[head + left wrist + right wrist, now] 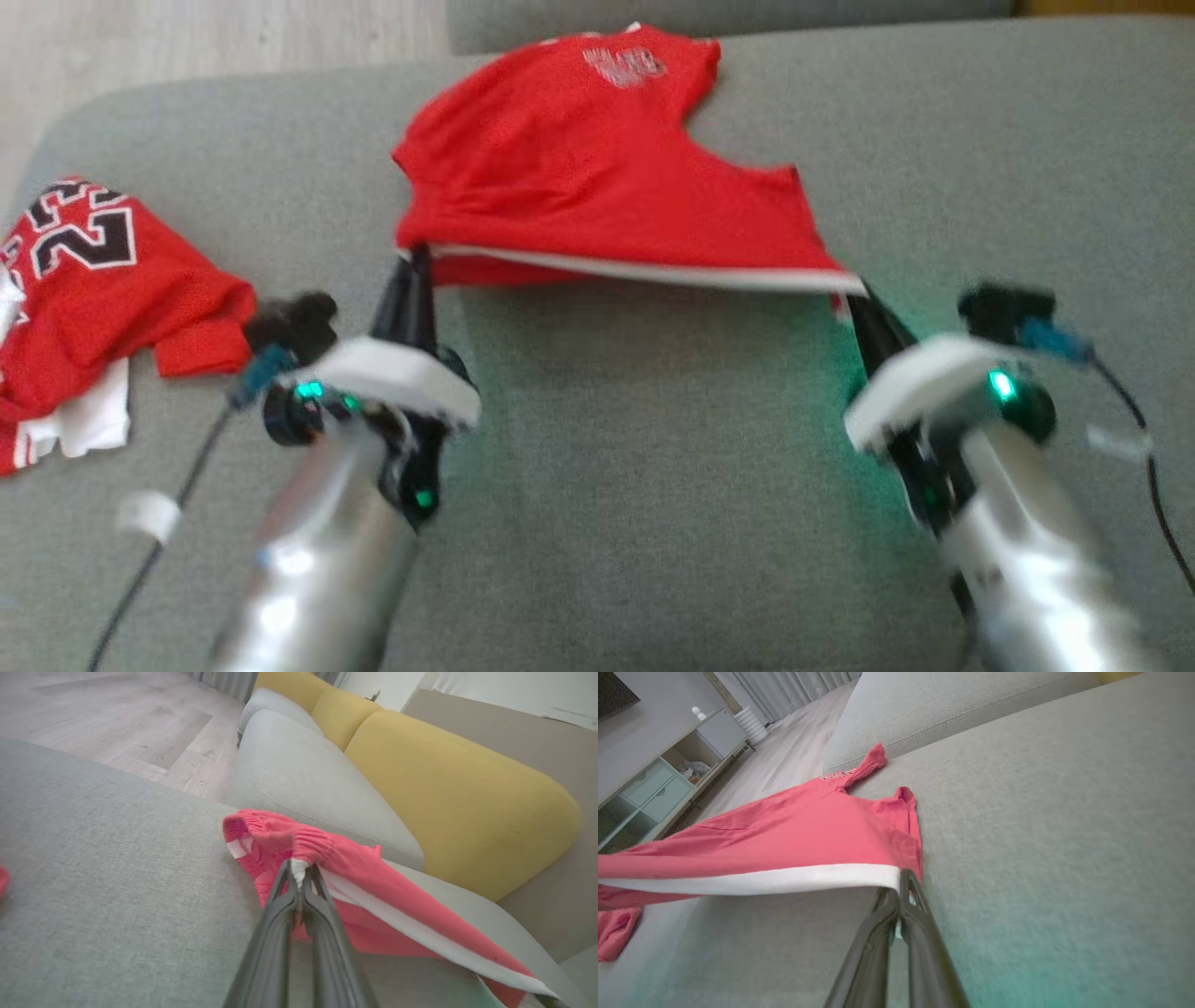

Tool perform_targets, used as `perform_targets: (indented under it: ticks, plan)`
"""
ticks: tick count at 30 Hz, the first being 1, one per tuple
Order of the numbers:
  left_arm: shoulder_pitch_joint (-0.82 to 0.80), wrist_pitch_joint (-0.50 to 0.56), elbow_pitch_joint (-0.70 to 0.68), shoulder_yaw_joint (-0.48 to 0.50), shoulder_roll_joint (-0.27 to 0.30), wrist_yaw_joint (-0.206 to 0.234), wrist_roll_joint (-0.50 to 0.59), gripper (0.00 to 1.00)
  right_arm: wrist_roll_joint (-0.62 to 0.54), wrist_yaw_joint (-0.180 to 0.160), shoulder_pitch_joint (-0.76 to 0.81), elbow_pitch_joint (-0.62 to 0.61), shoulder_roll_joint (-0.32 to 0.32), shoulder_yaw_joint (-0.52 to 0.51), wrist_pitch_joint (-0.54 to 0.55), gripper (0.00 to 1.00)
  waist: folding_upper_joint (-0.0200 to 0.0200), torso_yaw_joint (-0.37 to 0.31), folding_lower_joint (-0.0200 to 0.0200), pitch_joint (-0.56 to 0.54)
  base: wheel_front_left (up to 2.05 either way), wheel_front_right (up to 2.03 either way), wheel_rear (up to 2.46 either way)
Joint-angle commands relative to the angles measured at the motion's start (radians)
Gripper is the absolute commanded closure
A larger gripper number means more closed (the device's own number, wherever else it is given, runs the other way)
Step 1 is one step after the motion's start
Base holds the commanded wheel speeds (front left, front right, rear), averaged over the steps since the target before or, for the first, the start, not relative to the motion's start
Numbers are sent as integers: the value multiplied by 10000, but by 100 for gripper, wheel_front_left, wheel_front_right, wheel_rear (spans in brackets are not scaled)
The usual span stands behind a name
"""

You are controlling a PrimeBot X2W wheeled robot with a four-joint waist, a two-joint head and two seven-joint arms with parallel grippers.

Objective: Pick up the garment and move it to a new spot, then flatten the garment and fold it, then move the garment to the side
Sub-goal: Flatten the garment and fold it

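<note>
The garment [579, 177] is a red jersey with a white hem band, stretched between my two grippers above the grey sofa seat [653, 467]. My left gripper [417, 254] is shut on the hem's left corner, seen close up where the white band [299, 870] sits pinched at the left gripper [299, 873]. My right gripper [851, 291] is shut on the hem's right corner; in the right wrist view the garment [784, 830] runs left from the right gripper [901, 882]. The garment's far end with white lettering rests at the seat's back.
A second crumpled red jersey [84, 299] with black and white numbers lies at the seat's left end. Yellow back cushions [448, 788] and a pale grey cushion [303, 774] stand behind. Wooden floor [117, 728] lies beyond the seat's edge. A cabinet [658, 784] stands across the room.
</note>
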Motion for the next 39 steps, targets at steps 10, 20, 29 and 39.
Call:
perform_targets:
  ticks: [10,20,29,39]
  plan:
    - [4175,-77,-4936,276,524,773,1888,100,-933,-7,4093,-4920,-831,-1033,1492,100,0,170,1,-1278,0,0,0]
    - [7699,3260,-11482,-508,1613,2346,1741,100,-2606,-7,8305,-13253,28,-3202,6726,100,0,238,1,-1558,0,0,0]
    - [7516,4017,-11974,-577,1562,2286,1128,100,-2402,-7,6744,-13112,-862,-3165,8038,100,0,760,1,-914,0,0,0]
    - [5047,3226,-9746,-314,708,1214,320,100,-1517,-7,2131,-9322,-2549,-1912,7430,100,0,2350,1,708,0,0,0]
